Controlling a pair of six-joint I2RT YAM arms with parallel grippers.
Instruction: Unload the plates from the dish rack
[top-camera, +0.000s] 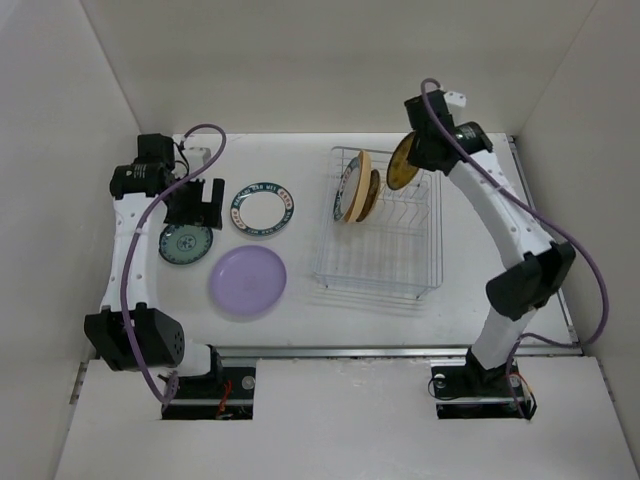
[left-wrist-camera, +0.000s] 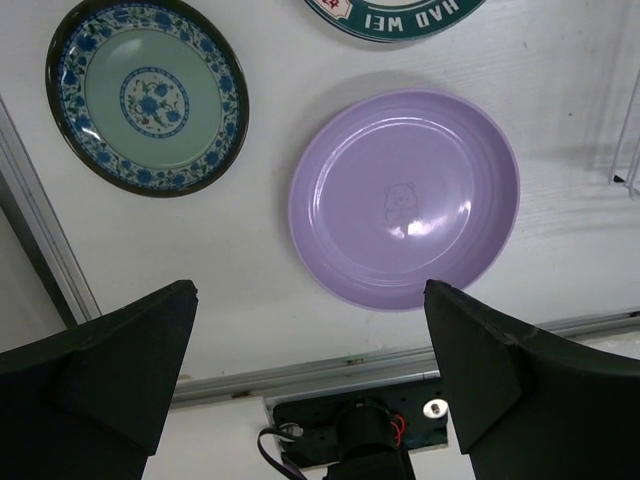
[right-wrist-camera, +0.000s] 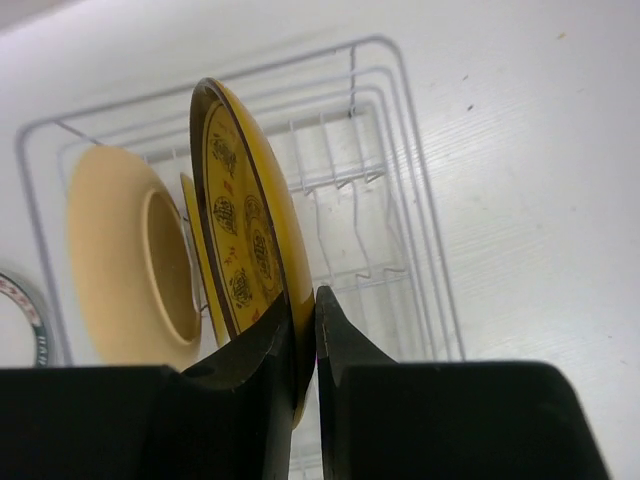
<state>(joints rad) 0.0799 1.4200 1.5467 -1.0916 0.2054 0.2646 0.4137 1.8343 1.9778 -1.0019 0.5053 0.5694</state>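
Note:
My right gripper (top-camera: 414, 152) is shut on the rim of a mustard plate with a dark rim (top-camera: 402, 163) and holds it upright above the far end of the wire dish rack (top-camera: 425, 262). The right wrist view shows the jaws (right-wrist-camera: 305, 300) pinching that plate (right-wrist-camera: 240, 220) over the rack (right-wrist-camera: 425, 260). A pale yellow plate (right-wrist-camera: 115, 250) and a smaller yellow one (right-wrist-camera: 197, 240) stand in the slots. My left gripper (top-camera: 195, 207) is open and empty above the table. Lying flat are a lavender plate (left-wrist-camera: 405, 195), a teal patterned plate (left-wrist-camera: 147, 95) and a white dark-rimmed plate (left-wrist-camera: 400, 15).
The three flat plates lie left of the rack: lavender (top-camera: 248, 281), teal (top-camera: 185, 243), white with dark rim (top-camera: 262, 209). A plate with a teal rim (top-camera: 342, 192) stands at the rack's left side. White walls enclose the table; a metal rail (left-wrist-camera: 400, 360) runs along its near edge.

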